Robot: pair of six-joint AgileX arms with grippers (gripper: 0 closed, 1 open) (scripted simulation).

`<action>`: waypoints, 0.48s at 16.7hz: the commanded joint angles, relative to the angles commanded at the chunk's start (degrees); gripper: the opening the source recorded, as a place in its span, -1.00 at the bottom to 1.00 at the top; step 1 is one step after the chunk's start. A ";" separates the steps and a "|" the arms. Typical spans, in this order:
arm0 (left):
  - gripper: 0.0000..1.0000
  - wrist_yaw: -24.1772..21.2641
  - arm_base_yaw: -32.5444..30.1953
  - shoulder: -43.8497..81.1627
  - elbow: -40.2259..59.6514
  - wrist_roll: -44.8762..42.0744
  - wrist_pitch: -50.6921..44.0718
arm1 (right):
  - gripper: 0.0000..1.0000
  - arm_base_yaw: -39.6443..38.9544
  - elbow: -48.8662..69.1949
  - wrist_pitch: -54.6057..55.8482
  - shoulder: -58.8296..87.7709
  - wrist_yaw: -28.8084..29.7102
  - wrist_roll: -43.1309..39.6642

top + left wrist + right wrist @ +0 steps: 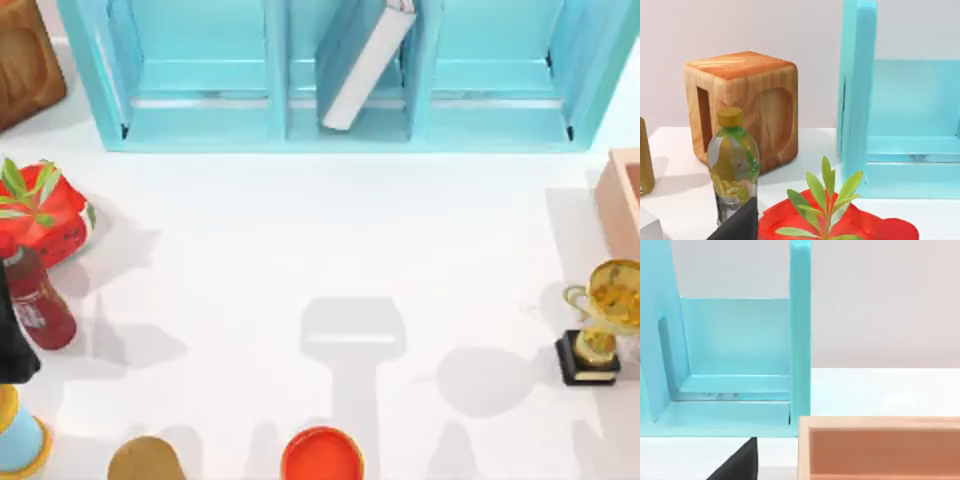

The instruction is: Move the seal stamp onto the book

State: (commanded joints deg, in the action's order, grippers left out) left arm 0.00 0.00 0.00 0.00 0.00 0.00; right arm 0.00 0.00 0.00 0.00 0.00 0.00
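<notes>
The book (pixel 365 58), teal-blue with white page edges, leans tilted in the middle bay of the light-blue shelf unit (pixel 340 125) at the back of the table. The seal stamp is out of view. My left arm (pixel 14 340) is a black shape at the table's left edge, beside the dark red bottle (pixel 38 300). A dark part of the left gripper (pixel 737 225) shows in the left wrist view, near a yellow-capped bottle (pixel 732 165). A dark part of the right gripper (pixel 737 462) shows in the right wrist view, facing the shelf's right end (pixel 800 335).
A wooden cube (pixel 25 60) stands back left, with a red plant pot (pixel 45 215) in front of it. A peach box (pixel 622 200) and a gold trophy (pixel 598 320) stand at the right. An orange-red round thing (pixel 322 455) and a tan rounded thing (pixel 145 460) sit at the front edge.
</notes>
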 joint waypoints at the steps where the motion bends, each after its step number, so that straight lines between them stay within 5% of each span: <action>1: 1.00 0.00 0.00 0.00 0.00 0.00 0.00 | 1.00 0.00 0.00 0.00 0.00 0.00 0.00; 8: 1.00 0.00 0.00 0.00 0.00 0.00 0.00 | 1.00 -3.76 5.27 5.31 11.70 3.10 1.58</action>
State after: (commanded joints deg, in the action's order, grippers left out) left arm 0.00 0.00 0.00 0.00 0.00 0.00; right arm -3.76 5.27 5.31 11.70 3.10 1.58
